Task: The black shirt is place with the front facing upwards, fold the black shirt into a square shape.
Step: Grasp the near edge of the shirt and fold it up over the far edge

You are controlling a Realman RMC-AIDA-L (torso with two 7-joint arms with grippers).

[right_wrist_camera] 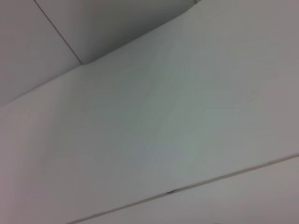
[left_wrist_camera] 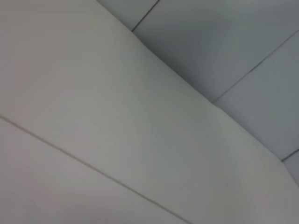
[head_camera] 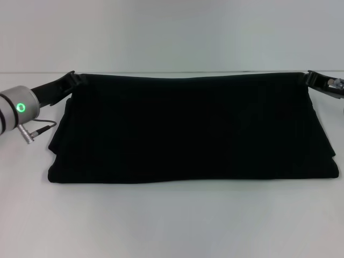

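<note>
While both arms sit at the far corners, black shirt (head_camera: 193, 129) lies mid-counter (head_camera: 172, 226), long axis 9-to-3. Left end effector (head_camera: 69, 80) at 10 o'clock, right end effector (head_camera: 317, 80) at 2, each touching the far edge; both grip the shirt.

my left arm shows a silver wrist cuff (head_camera: 19, 107) with a glowing green ring light, a grey cable plug, and black tool (head_camera: 69, 80); right tool (head_camera: 322, 83) black too.
</note>
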